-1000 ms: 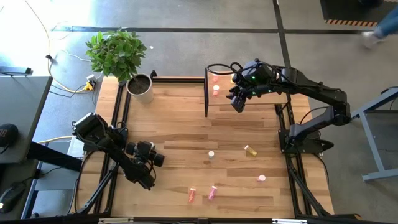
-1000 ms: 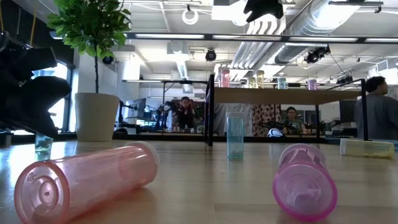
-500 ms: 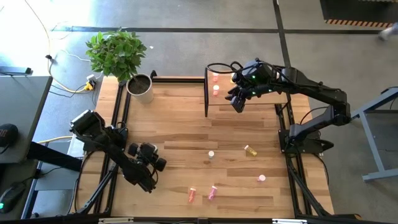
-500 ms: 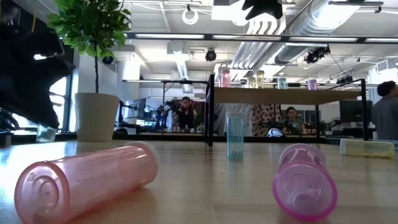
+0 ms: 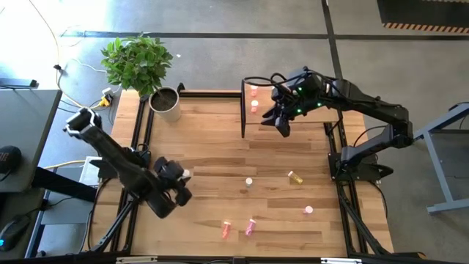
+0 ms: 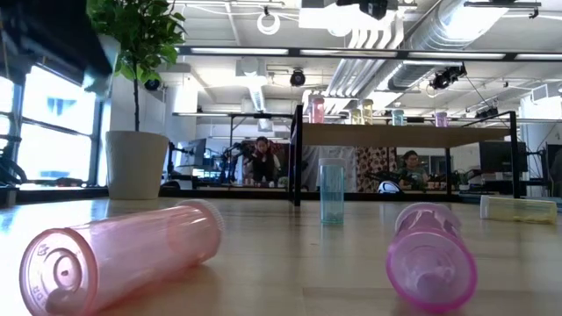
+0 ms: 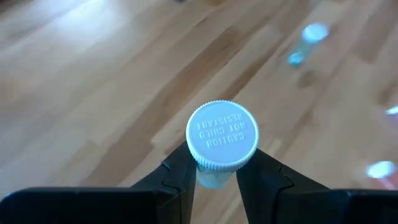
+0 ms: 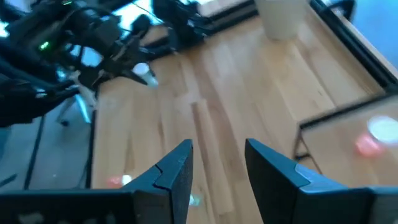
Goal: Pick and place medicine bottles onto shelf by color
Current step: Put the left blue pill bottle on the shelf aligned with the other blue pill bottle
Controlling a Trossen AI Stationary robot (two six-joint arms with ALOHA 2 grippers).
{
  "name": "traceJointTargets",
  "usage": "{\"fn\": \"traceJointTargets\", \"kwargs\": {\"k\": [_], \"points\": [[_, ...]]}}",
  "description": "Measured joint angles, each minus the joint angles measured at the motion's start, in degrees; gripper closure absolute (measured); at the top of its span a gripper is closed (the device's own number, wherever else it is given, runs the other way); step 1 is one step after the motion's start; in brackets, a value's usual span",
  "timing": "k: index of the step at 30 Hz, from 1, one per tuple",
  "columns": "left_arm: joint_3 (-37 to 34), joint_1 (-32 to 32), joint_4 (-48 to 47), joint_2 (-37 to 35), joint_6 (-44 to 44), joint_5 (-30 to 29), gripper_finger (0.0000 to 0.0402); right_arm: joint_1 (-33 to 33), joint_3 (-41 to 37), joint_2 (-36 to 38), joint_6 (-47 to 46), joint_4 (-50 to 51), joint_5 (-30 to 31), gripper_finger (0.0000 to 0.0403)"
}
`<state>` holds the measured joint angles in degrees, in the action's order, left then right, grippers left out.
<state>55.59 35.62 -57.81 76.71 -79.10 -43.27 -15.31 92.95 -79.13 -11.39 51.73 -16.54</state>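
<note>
Now the left gripper (image 7: 216,177) is clenched on a white-capped bottle (image 7: 222,135), lifted over the table's left-front part; the shelf (image 5: 293,126) lies well away at the back, just right of centre, where the right gripper (image 5: 282,122) hovers with fingers apart, grasping nothing.

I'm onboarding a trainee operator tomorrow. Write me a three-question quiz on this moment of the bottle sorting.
1. True or false: the left gripper holds a white-capped bottle.
2. The right gripper is: A) over the shelf, jaws open and empty; B) beside the plant pot; C) clamped on a yellow bottle.
3. Fill in: the two pink bottles nearest the low camera are ____ on the table.

Key: 1 true; 2 A; 3 lying
</note>
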Motion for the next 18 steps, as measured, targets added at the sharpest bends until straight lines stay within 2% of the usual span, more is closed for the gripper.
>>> {"fn": "traceJointTargets", "kwargs": {"k": [7, 13, 18], "points": [[0.7, -4.6, 10.8, -8.9, 18.9, 2.4, 0.0312, 2.3, 0.0, 0.0, 5.9, -6.1, -1.0, 0.0261], [0.7, -11.2, 22.0, -11.4, 33.6, 11.4, 0.0312, 3.9, 0.0, 0.0, 6.5, -13.9, -1.0, 0.0225], [0.8, -16.4, 27.4, -11.2, 42.6, 18.4, 0.0312, 5.1, 0.0, -0.2, 8.0, -23.7, -1.0, 0.0208]]}}
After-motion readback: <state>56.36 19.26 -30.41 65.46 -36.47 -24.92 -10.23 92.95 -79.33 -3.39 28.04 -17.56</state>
